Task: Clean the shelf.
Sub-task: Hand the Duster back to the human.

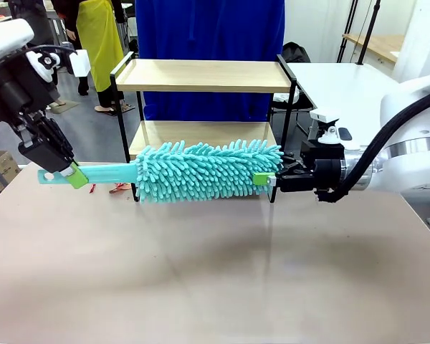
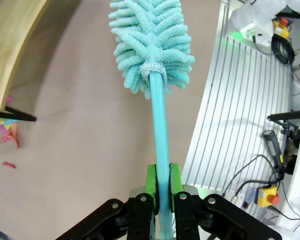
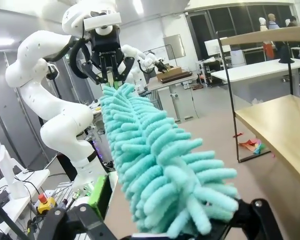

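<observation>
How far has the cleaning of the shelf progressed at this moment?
Done: the left end effector is shut on the handle of the teal duster. In hand: the duster lies level in front of the shelf, its tip between the open jaws of the right end effector. Left: no board is being wiped yet, and paper scraps lie by the shelf's leg.

The duster (image 1: 208, 170) bars the shelf's (image 1: 201, 75) lower tier, while the near table (image 1: 201, 287) lies bare
</observation>
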`<action>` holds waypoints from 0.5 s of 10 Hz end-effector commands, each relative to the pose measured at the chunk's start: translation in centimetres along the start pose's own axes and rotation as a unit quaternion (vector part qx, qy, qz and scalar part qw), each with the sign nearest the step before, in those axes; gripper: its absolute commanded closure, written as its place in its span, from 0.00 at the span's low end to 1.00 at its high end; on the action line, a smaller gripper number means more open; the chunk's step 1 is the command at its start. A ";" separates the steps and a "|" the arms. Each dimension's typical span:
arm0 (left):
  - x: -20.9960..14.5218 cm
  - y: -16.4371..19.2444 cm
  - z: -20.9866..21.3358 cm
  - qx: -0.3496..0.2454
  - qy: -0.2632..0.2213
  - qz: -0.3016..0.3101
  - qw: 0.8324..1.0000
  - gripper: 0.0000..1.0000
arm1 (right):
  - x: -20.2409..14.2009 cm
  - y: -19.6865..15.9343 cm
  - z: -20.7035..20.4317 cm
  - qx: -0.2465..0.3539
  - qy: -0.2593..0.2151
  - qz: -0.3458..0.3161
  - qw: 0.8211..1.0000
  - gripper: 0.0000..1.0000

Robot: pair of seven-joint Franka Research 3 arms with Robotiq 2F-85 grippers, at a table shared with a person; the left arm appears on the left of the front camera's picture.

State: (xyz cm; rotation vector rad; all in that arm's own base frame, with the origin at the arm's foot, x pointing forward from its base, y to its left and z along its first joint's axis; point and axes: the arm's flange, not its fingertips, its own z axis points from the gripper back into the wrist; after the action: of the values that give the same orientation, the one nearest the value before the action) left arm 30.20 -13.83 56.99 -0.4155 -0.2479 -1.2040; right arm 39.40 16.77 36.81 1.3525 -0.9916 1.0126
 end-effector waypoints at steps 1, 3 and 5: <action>0.0 -0.1 0.1 -0.002 -0.006 0.001 1.000 0.87 | 0.1 -0.7 -0.8 0.009 -0.024 0.009 1.000 0.00; 0.0 -0.1 0.1 -0.002 -0.006 0.001 1.000 0.87 | 0.1 -0.6 -0.8 0.013 -0.020 0.009 1.000 0.00; 0.0 -0.1 0.1 -0.002 -0.006 0.001 1.000 0.87 | 0.0 -0.6 -0.7 0.024 -0.015 0.009 1.000 0.59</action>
State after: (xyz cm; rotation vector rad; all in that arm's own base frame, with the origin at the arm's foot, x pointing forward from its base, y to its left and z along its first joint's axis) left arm 30.20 -13.83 56.99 -0.4156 -0.2479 -1.2040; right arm 39.64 17.22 36.76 1.3882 -0.9866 1.0162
